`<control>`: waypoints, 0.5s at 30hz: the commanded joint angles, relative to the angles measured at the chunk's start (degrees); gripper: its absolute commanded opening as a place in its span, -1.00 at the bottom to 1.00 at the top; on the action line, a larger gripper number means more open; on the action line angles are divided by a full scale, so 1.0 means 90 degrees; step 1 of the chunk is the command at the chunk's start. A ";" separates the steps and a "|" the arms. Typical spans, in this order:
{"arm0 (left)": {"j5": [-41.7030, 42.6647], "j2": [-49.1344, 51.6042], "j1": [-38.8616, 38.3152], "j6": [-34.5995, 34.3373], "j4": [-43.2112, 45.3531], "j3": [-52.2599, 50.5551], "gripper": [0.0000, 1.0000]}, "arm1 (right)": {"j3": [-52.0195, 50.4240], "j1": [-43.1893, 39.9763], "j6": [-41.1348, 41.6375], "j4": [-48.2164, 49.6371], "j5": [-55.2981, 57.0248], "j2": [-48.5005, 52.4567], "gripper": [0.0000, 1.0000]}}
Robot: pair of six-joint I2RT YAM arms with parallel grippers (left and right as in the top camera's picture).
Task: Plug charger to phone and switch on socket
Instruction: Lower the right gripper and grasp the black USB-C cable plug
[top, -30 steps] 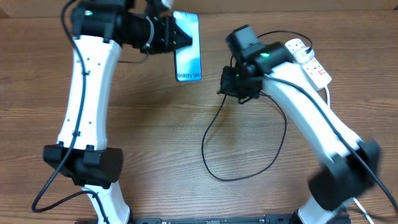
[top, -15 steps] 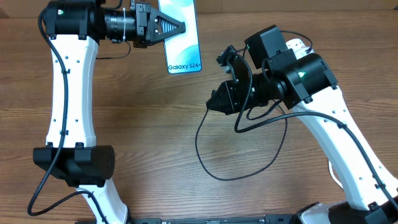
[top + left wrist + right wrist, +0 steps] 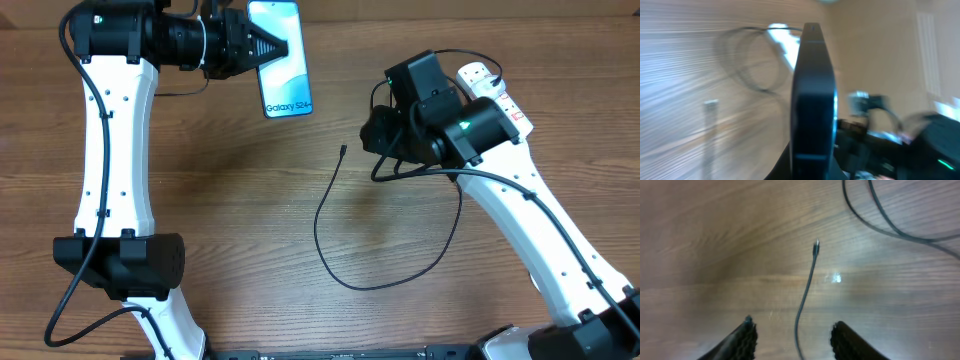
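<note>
Since half a sec ago the right gripper (image 3: 793, 328) has let go of the charger (image 3: 317, 226) and pulled back toward the socket (image 3: 505, 101). Its jaws are now apart w/ nothing held. The cable tip lies loose on the table (image 3: 240, 220), ahead of the fingers in the wrist view, and the rest loops across the wood. The phone (image 3: 281, 62) has shifted a bit left and up. The left gripper (image 3: 264, 47) is clamped on its side edge at the top of the scene, screen lit and facing up. Socket sits far right, behind the right arm.
</note>
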 commanded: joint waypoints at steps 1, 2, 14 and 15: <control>-0.2159 -0.0039 -0.0024 -0.0427 -0.0160 0.0036 -0.92 | -0.0437 0.0000 0.0219 0.0573 0.0121 0.0143 0.05; -0.2599 -0.0034 -0.0041 -0.0508 -0.0262 0.0036 -0.92 | -0.0559 0.0000 0.0211 0.0886 -0.0051 0.0284 0.11; -0.3796 -0.0017 -0.0126 -0.0578 -0.0636 0.0017 -0.92 | 0.1183 0.0005 -0.0503 0.0403 -0.0816 0.2990 0.23; -0.3796 -0.0017 -0.0129 -0.0576 -0.0639 0.0017 -0.91 | 0.1511 0.0005 -0.0503 0.0141 -0.0692 0.3242 0.23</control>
